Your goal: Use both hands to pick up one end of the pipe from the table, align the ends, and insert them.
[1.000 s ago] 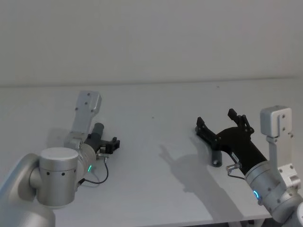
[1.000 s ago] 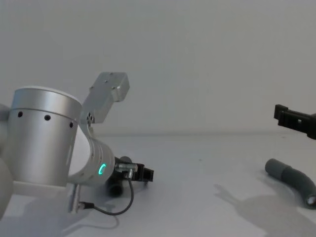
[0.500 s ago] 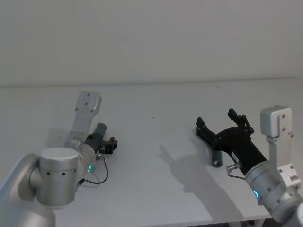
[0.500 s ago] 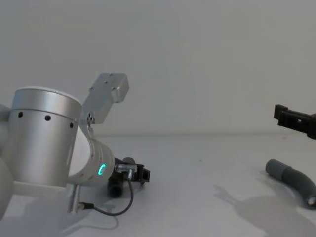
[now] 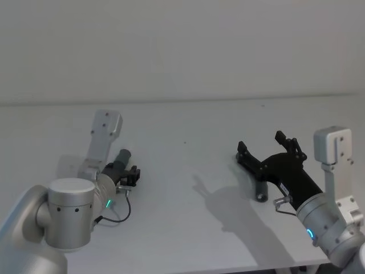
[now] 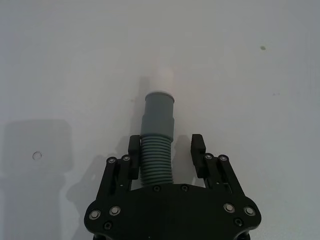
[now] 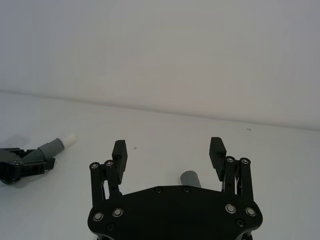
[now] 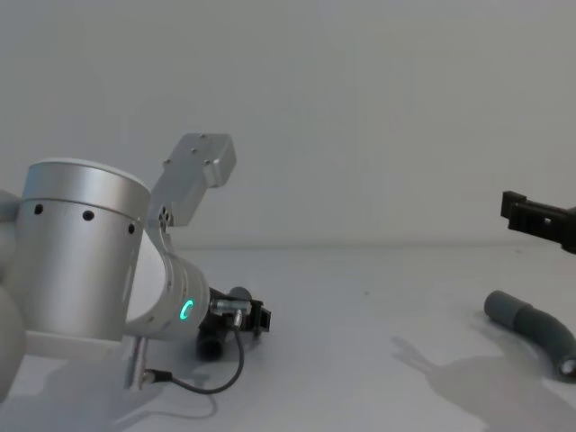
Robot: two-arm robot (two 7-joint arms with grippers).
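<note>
One pipe piece (image 6: pixel 157 125) lies on the table (image 5: pixel 188 125) at the left, ribbed part toward the wrist, grey cuff pointing away. My left gripper (image 6: pixel 165 147) is open and low, its fingers straddling the ribbed part; the left gripper (image 5: pixel 132 174) sits left of centre in the head view. The other pipe piece (image 8: pixel 531 328) lies at the right, a bent grey hose with a hollow cuff (image 7: pixel 189 178). My right gripper (image 5: pixel 261 144) hovers open above it, holding nothing.
The table's far edge meets a plain pale wall. A thin black cable (image 8: pixel 211 382) loops from the left wrist onto the table. Bare table lies between the two pipe pieces (image 5: pixel 194 171).
My left gripper has closed a little around its pipe piece, pushing it slightly to the right. The right gripper and the right pipe piece have hardly moved.
</note>
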